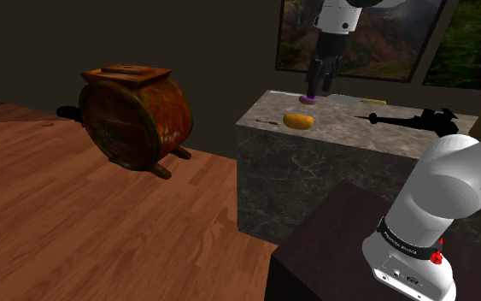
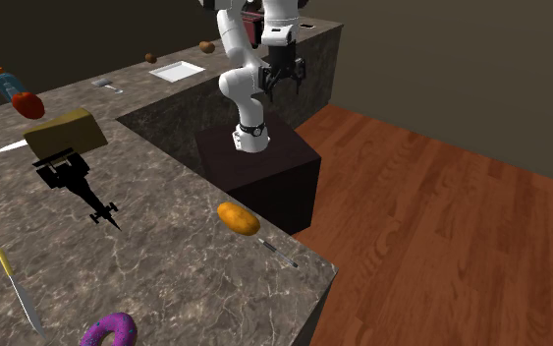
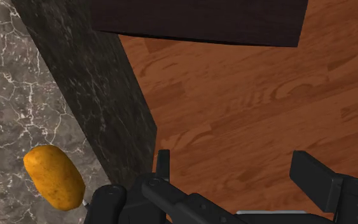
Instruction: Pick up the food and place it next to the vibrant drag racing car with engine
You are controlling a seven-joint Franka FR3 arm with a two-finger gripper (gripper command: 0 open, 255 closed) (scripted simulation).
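1. No part of the task is judged done. The orange, potato-like food [image 3: 53, 176] is seen lying on the marbled desk [image 3: 12, 95], near its edge and untouched.
2. The gripper [image 3: 238, 172] is seen clear of the food, poised over the wooden floor [image 3: 234, 95] just off the desk's edge. Its jaws are spread, and nothing is clasped between them.
3. The dark drag racing car [image 2: 73, 182] is set farther along the desk, well apart from the food.
4. As judged, everything is left to be done. The jaws are to be brought over the food, lowered and closed on it. The food is then to be carried across and set down beside the car.
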